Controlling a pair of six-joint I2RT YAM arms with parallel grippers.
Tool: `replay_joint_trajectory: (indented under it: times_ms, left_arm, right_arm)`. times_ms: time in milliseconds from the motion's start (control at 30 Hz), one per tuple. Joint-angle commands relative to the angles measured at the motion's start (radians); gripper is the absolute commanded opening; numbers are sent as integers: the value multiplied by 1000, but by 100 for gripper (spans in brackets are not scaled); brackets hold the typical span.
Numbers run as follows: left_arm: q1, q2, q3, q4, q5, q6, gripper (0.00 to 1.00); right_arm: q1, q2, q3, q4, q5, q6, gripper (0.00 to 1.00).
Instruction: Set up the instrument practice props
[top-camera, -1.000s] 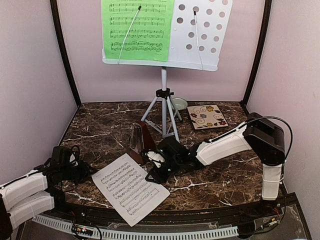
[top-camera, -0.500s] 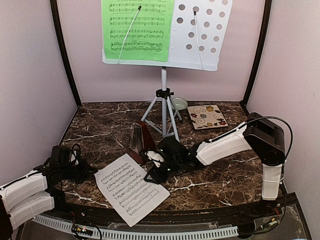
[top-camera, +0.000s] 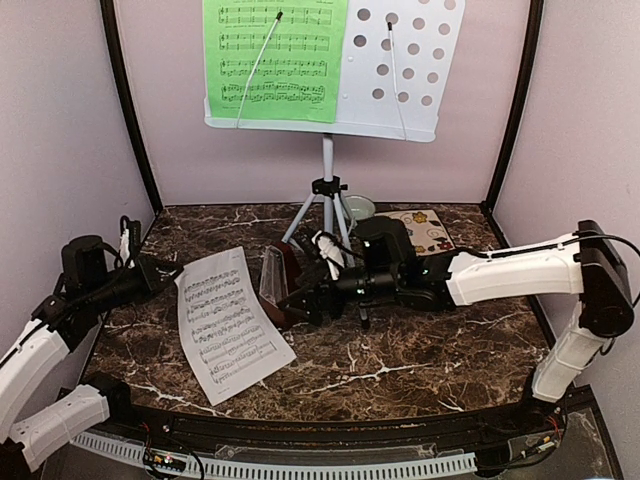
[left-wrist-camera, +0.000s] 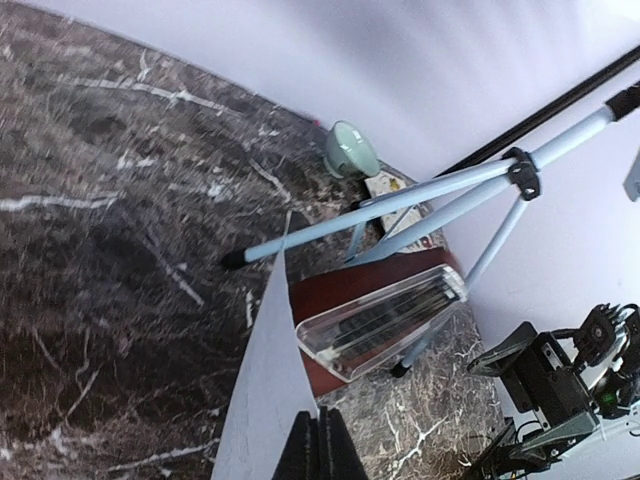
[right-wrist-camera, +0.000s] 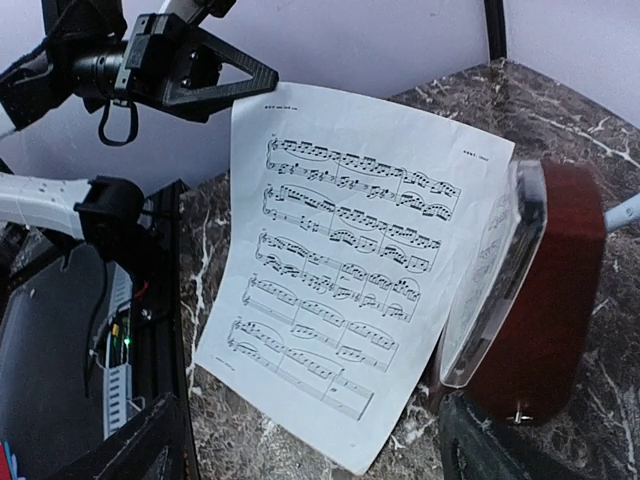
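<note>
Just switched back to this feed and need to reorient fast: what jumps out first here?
The white music sheet stands out, lifted at a slant over the left of the table, pinched at its top corner in the left gripper, jaws shut. Beside it, mid-table, the right gripper sits open at the red-brown metronome, below the stand desk carrying the green sheet.

Cut off at 12 o'clock, top view: white hole-punched music-stand desk (top-camera: 400, 90), green music sheet (top-camera: 275, 60). Partly hidden behind right arm (top-camera: 510, 275): square flower-patterned tile (top-camera: 428, 222). Cropped at 6 o'clock, left wrist view: left gripper (left-wrist-camera: 312, 432). Shown from the back only, there: white music sheet (left-wrist-camera: 262, 400).
</note>
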Motion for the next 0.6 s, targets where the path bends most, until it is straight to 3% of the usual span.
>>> replay_joint_trajectory:
  times_ms: [0,200,333,567]
  left_arm:
    - [-9,25,108,15,87,152,0]
    - [-25,73,256,32,422,251,0]
    - [-47,67,354,-7,551,304,0]
    - [-58,90,484,68,776,238,0]
  right_arm:
    - [-26,-68,-36,88,-3,-31,91]
    - [-97,-171,-66,149,-57,-65,95]
    - [-124,-207,-109,235,-114,-79,99]
    - [-134,-196,-71,218,-158,-133,100]
